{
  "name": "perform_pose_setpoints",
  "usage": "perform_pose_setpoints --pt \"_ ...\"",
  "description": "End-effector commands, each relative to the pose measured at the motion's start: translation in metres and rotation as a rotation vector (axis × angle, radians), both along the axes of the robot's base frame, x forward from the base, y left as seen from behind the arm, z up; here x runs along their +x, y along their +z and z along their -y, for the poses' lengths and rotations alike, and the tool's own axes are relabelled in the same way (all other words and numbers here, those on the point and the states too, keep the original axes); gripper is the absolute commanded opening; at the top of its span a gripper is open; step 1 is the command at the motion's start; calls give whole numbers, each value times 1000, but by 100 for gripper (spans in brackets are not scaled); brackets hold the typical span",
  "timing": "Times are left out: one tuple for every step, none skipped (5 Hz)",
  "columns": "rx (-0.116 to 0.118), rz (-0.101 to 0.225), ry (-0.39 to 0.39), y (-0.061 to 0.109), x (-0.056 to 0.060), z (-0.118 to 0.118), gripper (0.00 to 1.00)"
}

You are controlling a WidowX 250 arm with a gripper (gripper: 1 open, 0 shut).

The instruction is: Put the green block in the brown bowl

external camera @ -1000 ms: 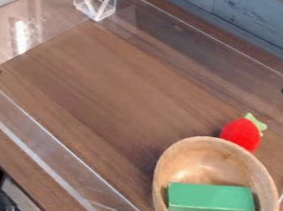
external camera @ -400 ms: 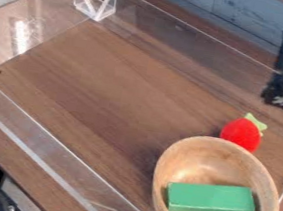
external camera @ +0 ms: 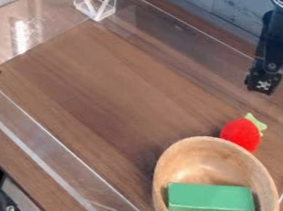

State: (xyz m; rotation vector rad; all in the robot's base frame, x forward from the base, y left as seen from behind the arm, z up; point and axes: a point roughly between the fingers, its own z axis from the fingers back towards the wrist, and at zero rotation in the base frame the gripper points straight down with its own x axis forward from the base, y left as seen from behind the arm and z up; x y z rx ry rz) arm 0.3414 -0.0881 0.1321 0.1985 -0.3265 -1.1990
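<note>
The green block [external camera: 211, 200] lies flat inside the brown bowl [external camera: 184, 155], which sits at the front right of the wooden table. My gripper [external camera: 263, 82] hangs at the upper right, well above and behind the bowl, pointing down. Its black fingers stand open with nothing between them. It touches neither the block nor the bowl.
A small red strawberry-like toy [external camera: 245, 132] lies just behind the bowl's rim, below the gripper. Clear acrylic walls [external camera: 43, 148] fence the table. A clear angled stand [external camera: 93, 1] sits at the back left corner.
The gripper has moved left and slightly up in the picture, coming fully into view from the right edge. The block, bowl and toy have not moved.
</note>
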Motion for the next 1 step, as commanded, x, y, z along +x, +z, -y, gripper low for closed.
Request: perform_pose_setpoints --pt "-24 70 -24 21 10 16 100"
